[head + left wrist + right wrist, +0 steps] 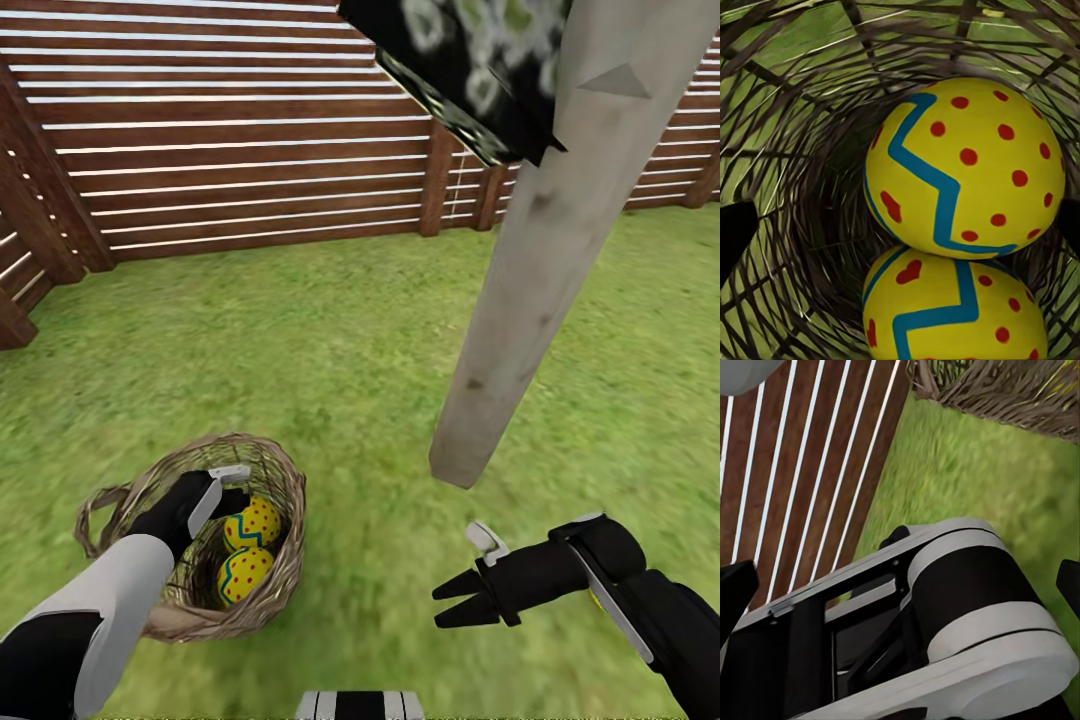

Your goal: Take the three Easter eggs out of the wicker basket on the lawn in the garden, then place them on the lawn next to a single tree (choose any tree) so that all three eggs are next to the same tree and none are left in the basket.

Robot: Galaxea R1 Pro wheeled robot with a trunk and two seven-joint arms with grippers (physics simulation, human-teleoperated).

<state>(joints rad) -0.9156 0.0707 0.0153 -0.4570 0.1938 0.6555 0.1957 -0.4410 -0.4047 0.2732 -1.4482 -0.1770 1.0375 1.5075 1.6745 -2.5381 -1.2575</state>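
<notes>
Wicker basket (270, 470) at seven o'clock, two Easter eggs (964, 165) inside.
Left gripper (900, 225) spread above them; right gripper (452, 600) apart. Smooth egg may slip out.

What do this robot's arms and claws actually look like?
Both arms are smooth black shells with pale grey-white panels and bands. The right gripper ends in two pointed black fingers with a small grey tab behind. The left gripper looks black with a grey-white plate.
</notes>
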